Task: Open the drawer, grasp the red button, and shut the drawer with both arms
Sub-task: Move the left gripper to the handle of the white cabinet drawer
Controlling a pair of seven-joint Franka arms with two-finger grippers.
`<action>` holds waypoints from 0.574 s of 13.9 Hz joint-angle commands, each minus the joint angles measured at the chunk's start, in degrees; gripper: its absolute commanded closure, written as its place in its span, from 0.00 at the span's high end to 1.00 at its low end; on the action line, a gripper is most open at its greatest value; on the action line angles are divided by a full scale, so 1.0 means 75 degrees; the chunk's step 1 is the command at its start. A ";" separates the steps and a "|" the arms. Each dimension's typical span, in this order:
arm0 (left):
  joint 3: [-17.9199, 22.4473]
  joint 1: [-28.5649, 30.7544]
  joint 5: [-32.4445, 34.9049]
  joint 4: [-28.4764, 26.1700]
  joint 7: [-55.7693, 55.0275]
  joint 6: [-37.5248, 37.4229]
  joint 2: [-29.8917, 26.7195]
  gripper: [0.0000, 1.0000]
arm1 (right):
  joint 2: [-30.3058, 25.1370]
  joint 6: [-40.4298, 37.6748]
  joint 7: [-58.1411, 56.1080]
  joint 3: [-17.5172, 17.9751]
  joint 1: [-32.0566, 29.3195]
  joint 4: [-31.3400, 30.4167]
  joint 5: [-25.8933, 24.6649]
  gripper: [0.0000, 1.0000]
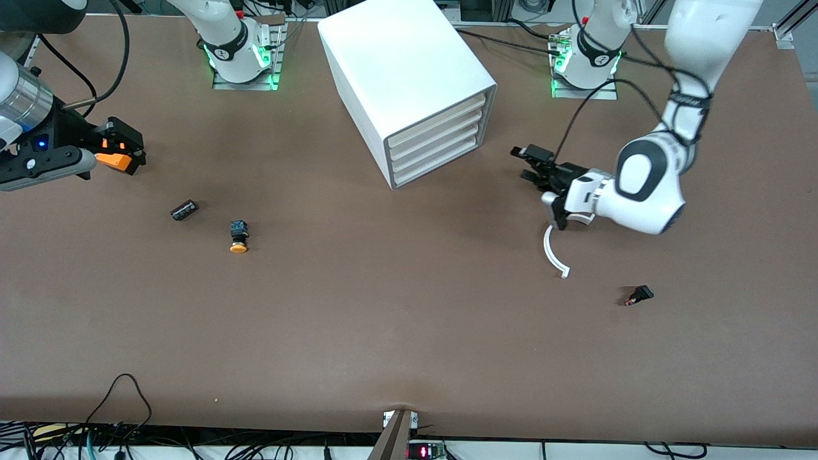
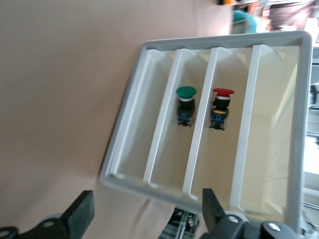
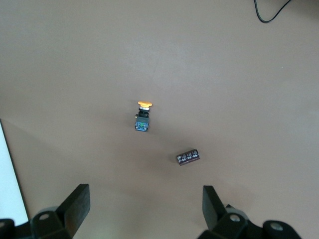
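The white drawer cabinet (image 1: 409, 70) stands at the table's middle, near the arms' bases, with all its drawer fronts (image 1: 441, 144) pushed in. In the left wrist view the red-capped button (image 2: 221, 107) shows inside one drawer level of the cabinet (image 2: 124, 177), and a green-capped button (image 2: 185, 104) one level below it. My left gripper (image 1: 525, 164) (image 2: 147, 214) is open and empty, level with the drawer fronts and a short way in front of them. My right gripper (image 1: 131, 150) (image 3: 144, 206) is open and empty at the right arm's end of the table.
An orange-yellow-capped button (image 1: 238, 236) (image 3: 143, 117) and a small black cylinder (image 1: 184, 209) (image 3: 188, 157) lie on the table near my right gripper. A small black part (image 1: 639, 295) lies toward the left arm's end. A white curved strip (image 1: 553, 252) sits under the left wrist.
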 commanded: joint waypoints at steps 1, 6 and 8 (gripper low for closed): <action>0.0005 -0.0461 -0.0879 -0.0004 0.0661 -0.0134 0.0482 0.89 | 0.0022 0.0022 -0.0105 0.0006 -0.0059 0.0006 -0.0044 1.00; -0.0509 -0.0990 -0.2121 -0.0004 0.0662 -0.0146 0.0729 0.67 | 0.0034 0.0033 -0.0105 0.0018 -0.0106 0.0006 -0.0032 1.00; -0.0861 -0.1048 -0.2556 -0.0015 0.0685 -0.0087 0.0870 0.58 | 0.0034 0.0033 -0.0105 0.0018 -0.0106 0.0006 -0.0032 1.00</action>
